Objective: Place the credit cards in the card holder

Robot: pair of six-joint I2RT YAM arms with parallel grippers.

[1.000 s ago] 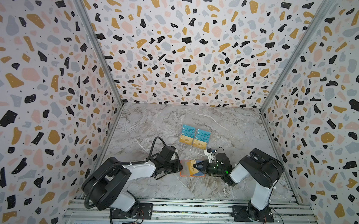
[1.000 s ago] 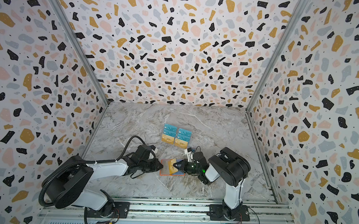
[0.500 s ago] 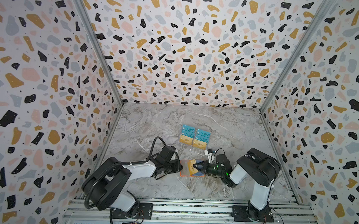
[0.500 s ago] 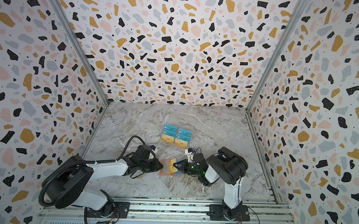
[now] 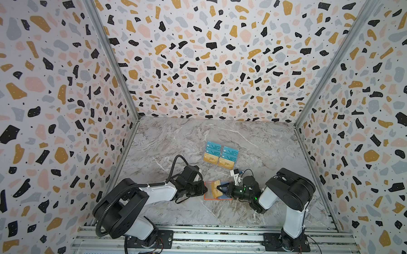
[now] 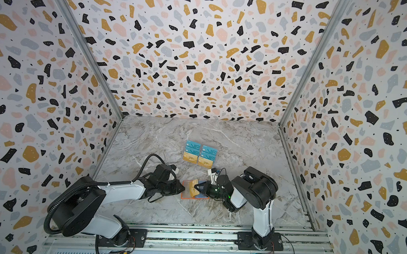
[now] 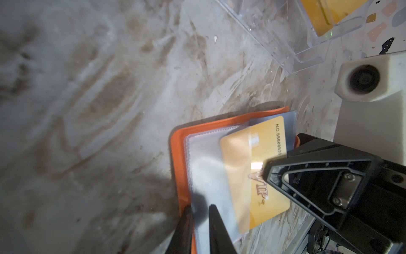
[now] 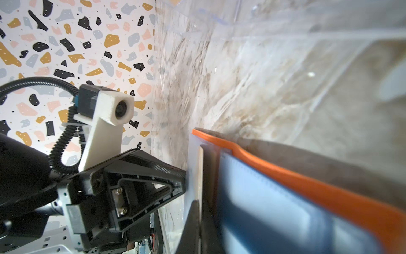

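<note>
1. Terrazzo-patterned walls are enclosing a marble-look desk (image 5: pixel 173 140) in both top views. The orange card holder (image 5: pixel 210 195) is lying open near the front, between the two arms. Behind it, a clear stand (image 5: pixel 218 168) is carrying the other credit cards (image 5: pixel 221 154), teal rows above gold ones. The left tool (image 5: pixel 203 190) is meeting the holder's left edge. The right tool (image 5: pixel 221 188) is reaching in from the right, gripping a gold card (image 5: pixel 215 189) over the open holder.

2. From the left wrist, the left tool (image 7: pixel 202 228) is standing narrow. Its fingers are pinching the holder's near edge, with the orange cover (image 7: pixel 175 154) and a clear sleeve (image 7: pixel 206 167) between them. The gold card (image 7: pixel 248 158) is lying slanted across the pocket. Its leading strip seems to be sliding under the sleeve, and the rest is sticking out toward the right tool (image 7: pixel 267 170), which is clamping the "VIP" end.

3. From the right wrist, the card (image 8: pixel 200 167) is showing edge-on between the right tool's own closed fingers. The left tool (image 8: pixel 183 182) is touching the sleeve's edge opposite. The holder's cover (image 8: pixel 307 184) and bluish inner sleeve (image 8: pixel 263 209) are running alongside, blurred.

4. Judging from this, the first gold card is being inserted and is only partly in. The next move calls for squaring the card with the pocket mouth and pushing it deeper while the left tool is pinning the holder. Only then should the right tool let go. The cards in the stand are not yet handled.
</note>
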